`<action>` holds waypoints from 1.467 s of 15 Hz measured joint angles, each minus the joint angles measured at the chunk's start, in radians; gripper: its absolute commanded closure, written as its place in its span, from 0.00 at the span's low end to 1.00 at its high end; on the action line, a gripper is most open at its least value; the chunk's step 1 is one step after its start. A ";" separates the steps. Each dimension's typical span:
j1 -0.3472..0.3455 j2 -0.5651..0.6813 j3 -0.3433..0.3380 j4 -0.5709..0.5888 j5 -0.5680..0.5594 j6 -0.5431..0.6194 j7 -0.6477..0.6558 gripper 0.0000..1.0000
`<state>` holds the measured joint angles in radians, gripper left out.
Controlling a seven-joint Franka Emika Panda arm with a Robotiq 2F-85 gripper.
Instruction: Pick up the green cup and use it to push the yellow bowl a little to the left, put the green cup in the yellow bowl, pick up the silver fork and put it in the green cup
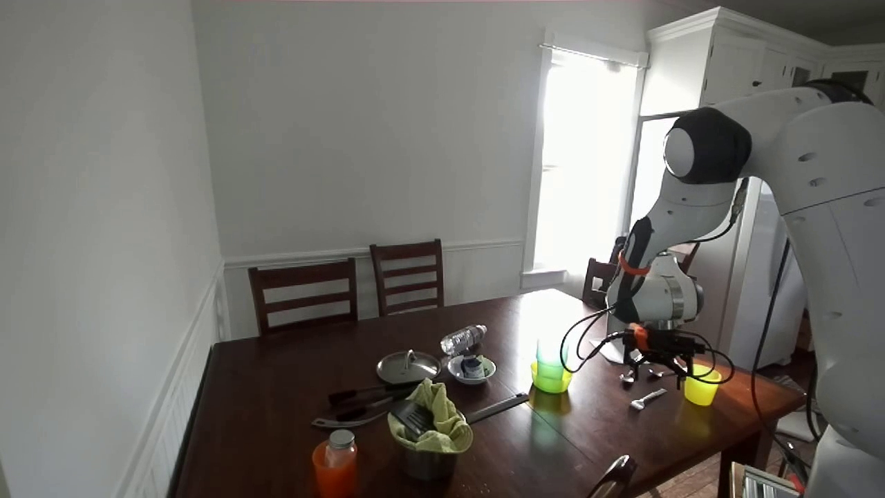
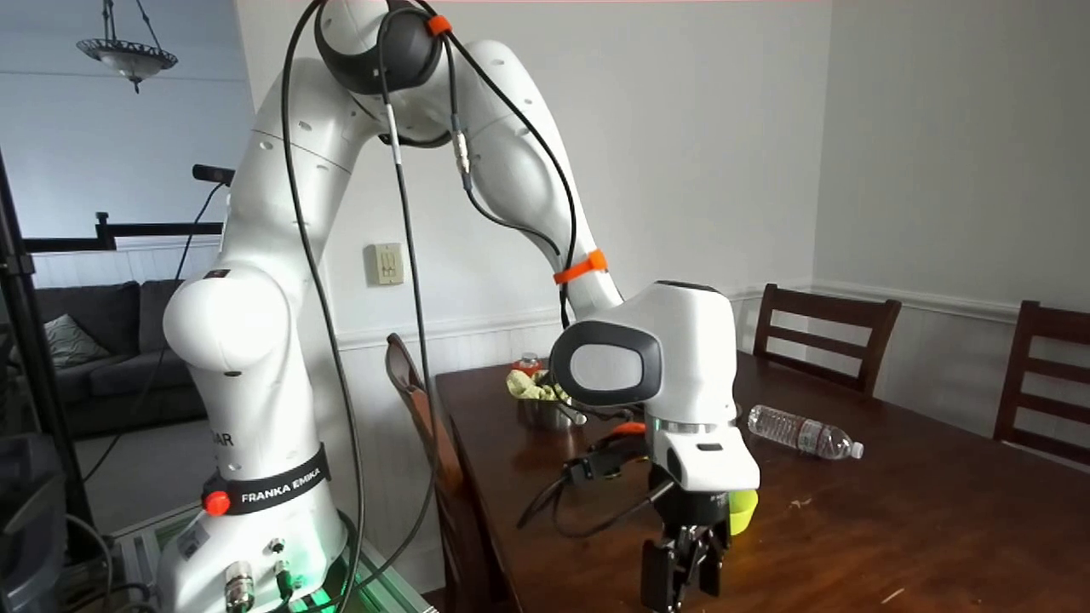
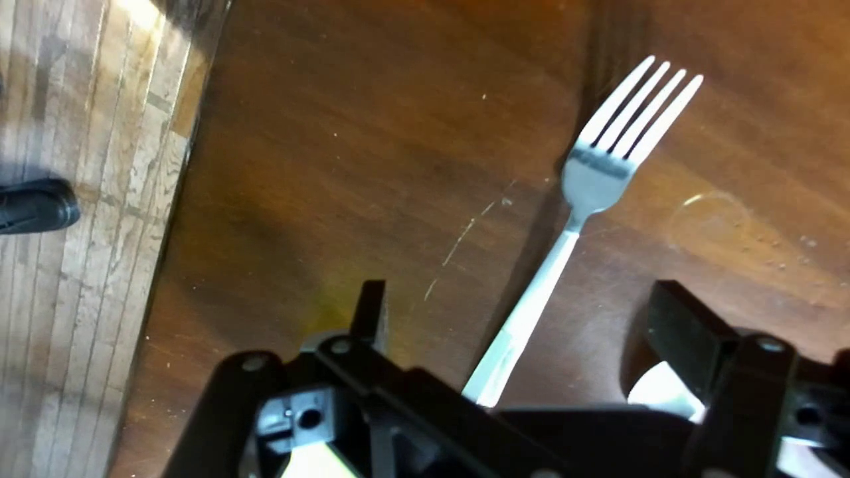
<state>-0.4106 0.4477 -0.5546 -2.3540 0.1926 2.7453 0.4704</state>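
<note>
One silver fork [image 3: 576,222] is lying on the wooden worktop [image 3: 332,166], its tines pointing away from the hand [image 3: 521,312], whose black fingers are standing wide apart and gripping nothing. In an exterior view, the green cup [image 1: 551,358] is resting inside the lime-yellow bowl [image 1: 551,385], so lifting the silver fork is probably coming next. Being thin metal, it is likely going to feel light, stiff and slick, not fragile but prone to pivoting. Mid-handle is looking like the best hold, with the fingertips closing squarely across it, low down. A shiny utensil [image 3: 661,390], too hidden to name, is showing beside one finger and may be getting in the way.
</note>
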 measured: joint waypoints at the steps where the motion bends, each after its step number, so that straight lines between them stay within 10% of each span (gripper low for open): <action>1: -0.023 0.016 0.010 0.014 0.026 0.010 -0.008 0.00; 11: -0.226 0.149 0.182 0.158 0.179 0.035 -0.110 0.02; 12: -0.235 0.159 0.194 0.169 0.181 0.035 -0.114 0.26; 22: -0.258 0.202 0.227 0.233 0.181 0.033 -0.122 0.87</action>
<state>-0.6690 0.6495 -0.3277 -2.1213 0.3739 2.7788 0.3485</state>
